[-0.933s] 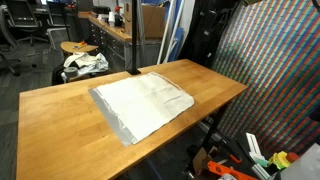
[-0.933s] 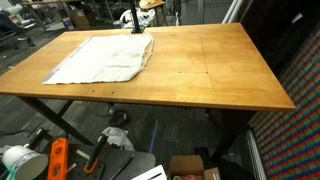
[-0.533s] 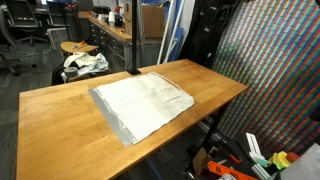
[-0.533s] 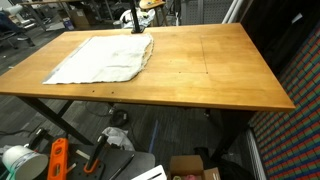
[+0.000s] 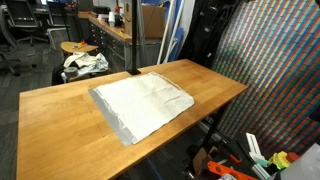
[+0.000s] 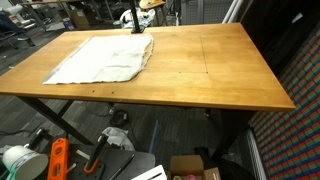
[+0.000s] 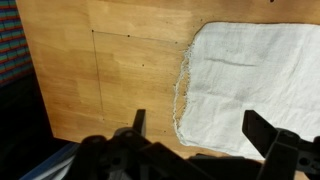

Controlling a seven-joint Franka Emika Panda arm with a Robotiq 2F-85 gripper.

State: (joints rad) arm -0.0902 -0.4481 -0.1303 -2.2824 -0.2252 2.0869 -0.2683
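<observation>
Looking down through the wrist view, I start at the left: a sliver of the patterned screen (image 7: 6,50) shows past the bench edge. Next comes the bare wood of the bench (image 7: 110,70) with its faint seam lines. Then there's the frayed hem of the white cloth (image 7: 250,70), which fills the upper right of the picture. My claw (image 7: 200,135) comes in along the bottom, spread wide, nothing pinched between its fingers (image 7: 139,124). The left finger sits over bare wood just beside the hem, the right one over the cloth itself. The claw hangs above the hem, and neither tip touches the fabric.

Over to an exterior view now. The bench (image 5: 50,120) runs across the picture, and the cloth (image 5: 143,103) lies flat and a little creased right of its middle. One corner of it sits near the front edge. Behind the bench on the left stands a stool (image 5: 72,47) with a crumpled bundle beside it, and the patterned screen (image 5: 275,70) rises on the right. My claw is hard to make out there.

In an exterior view from across, the cloth (image 6: 100,60) sits on the left part of the bench (image 6: 230,70), with plain wood to its right. An orange tool (image 6: 57,160) lies on a small dark table below, at the left
</observation>
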